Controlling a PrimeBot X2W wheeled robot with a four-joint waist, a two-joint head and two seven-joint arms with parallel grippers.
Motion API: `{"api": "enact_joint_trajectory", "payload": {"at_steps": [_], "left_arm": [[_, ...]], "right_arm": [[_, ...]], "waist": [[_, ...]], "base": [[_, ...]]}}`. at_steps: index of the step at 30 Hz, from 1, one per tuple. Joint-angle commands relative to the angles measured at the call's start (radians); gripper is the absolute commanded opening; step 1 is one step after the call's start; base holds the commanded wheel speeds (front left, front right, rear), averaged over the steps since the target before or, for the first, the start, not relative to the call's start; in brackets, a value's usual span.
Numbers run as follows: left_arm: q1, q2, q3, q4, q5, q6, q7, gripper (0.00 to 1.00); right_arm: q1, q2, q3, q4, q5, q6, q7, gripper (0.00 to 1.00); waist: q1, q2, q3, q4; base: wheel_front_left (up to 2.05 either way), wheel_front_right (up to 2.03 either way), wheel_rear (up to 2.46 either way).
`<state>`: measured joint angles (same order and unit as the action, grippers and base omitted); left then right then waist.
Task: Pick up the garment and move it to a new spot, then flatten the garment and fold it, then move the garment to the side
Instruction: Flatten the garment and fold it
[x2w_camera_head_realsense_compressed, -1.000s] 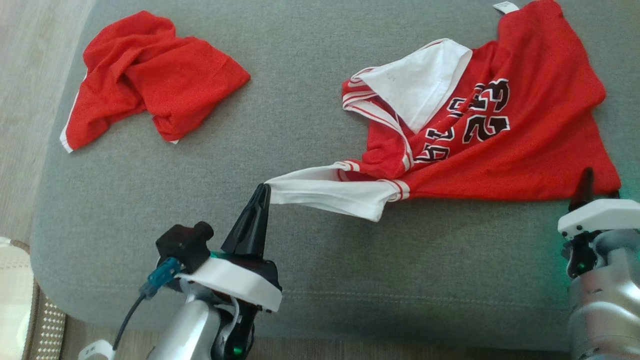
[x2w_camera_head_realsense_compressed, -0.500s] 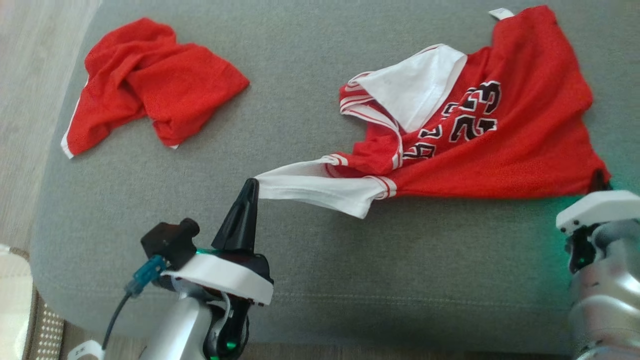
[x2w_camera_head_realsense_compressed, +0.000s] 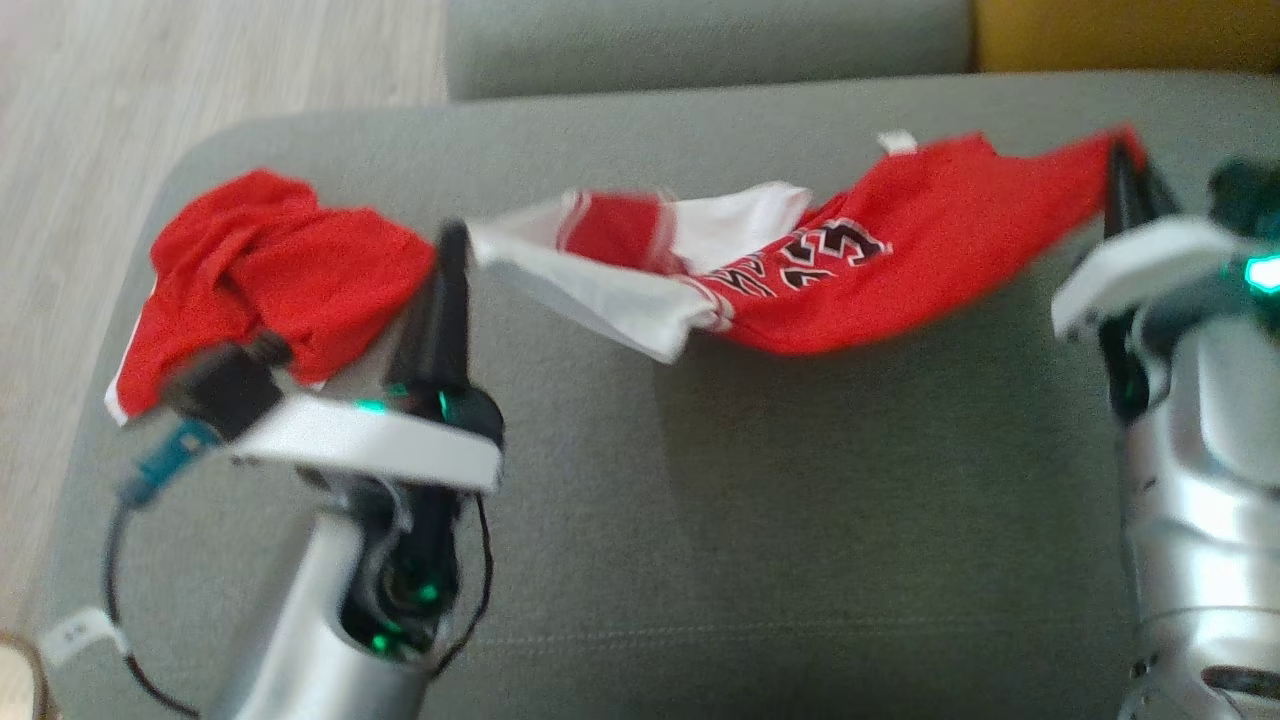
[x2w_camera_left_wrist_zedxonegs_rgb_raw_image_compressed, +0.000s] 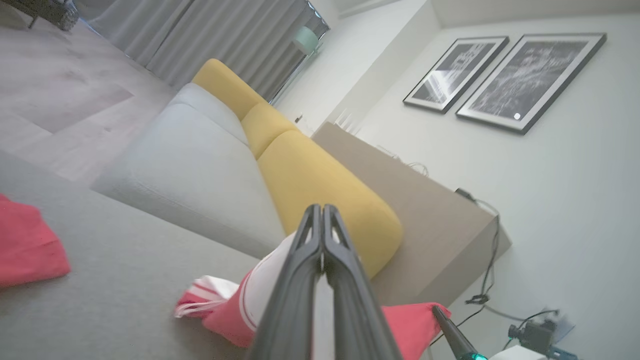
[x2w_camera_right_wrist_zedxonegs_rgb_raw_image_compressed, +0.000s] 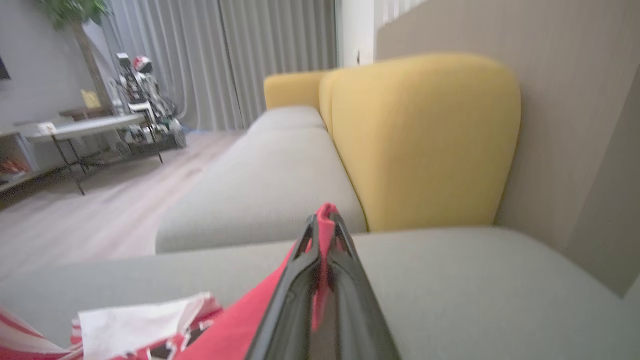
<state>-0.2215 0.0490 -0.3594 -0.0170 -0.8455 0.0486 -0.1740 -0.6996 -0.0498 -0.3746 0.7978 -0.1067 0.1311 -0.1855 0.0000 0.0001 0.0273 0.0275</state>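
We hold the jersey (x2w_camera_head_realsense_compressed: 900, 235) slung between both arms above the grey cushion (x2w_camera_head_realsense_compressed: 700, 500); it sags in the middle, and we cannot tell whether its lowest fold touches the cushion. In the head view its long axis runs from about 9 o'clock to about 2 o'clock, white sleeve end at the left and red hem corner at the right. The left gripper (x2w_camera_head_realsense_compressed: 452, 240) is pinched narrow on the white edge, so the cloth lies toward 3 o'clock from it; the right gripper (x2w_camera_head_realsense_compressed: 1122, 175) is clamped on the red corner, so the cloth lies toward 8 o'clock from it. Neither arm is nearer, since each holds one end; we judge that the carry depends on both moving together to hold the span taut. A second red garment (x2w_camera_head_realsense_compressed: 260, 260) lies at 9 o'clock, just beside the left gripper; we would steer clear of it.
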Motion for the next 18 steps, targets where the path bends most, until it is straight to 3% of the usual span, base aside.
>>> {"api": "enact_joint_trajectory", "payload": {"at_steps": [1,3,10,14,18], "left_arm": [[-0.073,0.001,0.05,-0.07,-0.037,0.016,0.014,0.0],[-0.097,0.001,0.068,-0.12,-0.138,0.044,0.041,0.0],[-0.237,0.004,0.168,-0.234,-0.228,0.14,0.1,0.0],[-0.319,0.006,0.179,-0.253,-0.257,0.185,0.135,0.0],[-0.447,0.017,0.196,-0.201,-0.252,0.218,0.163,0.0]], "right_arm": [[-0.077,0.0,0.063,-0.097,0.031,0.0,0.026,0.0],[-0.084,0.0,0.114,-0.201,0.082,0.0,0.078,0.0],[-0.088,0.0,0.17,-0.553,0.187,0.0,0.301,0.0],[-0.097,0.0,0.169,-0.63,0.192,0.0,0.403,0.0],[-0.139,0.0,0.185,-0.614,0.178,0.0,0.507,0.0]], "waist": [[0.0,-0.0001,-0.057,-0.042],[0.0,-0.0001,-0.072,-0.058],[0.0,-0.0001,-0.116,-0.086],[0.0,-0.0001,-0.124,-0.093],[0.0,-0.0001,-0.092,-0.1]], "base": [[0.0,0.0,0.0],[0.0,0.0,0.0],[0.0,0.0,0.0],[0.0,0.0,0.0],[0.0,0.0,0.0]]}}
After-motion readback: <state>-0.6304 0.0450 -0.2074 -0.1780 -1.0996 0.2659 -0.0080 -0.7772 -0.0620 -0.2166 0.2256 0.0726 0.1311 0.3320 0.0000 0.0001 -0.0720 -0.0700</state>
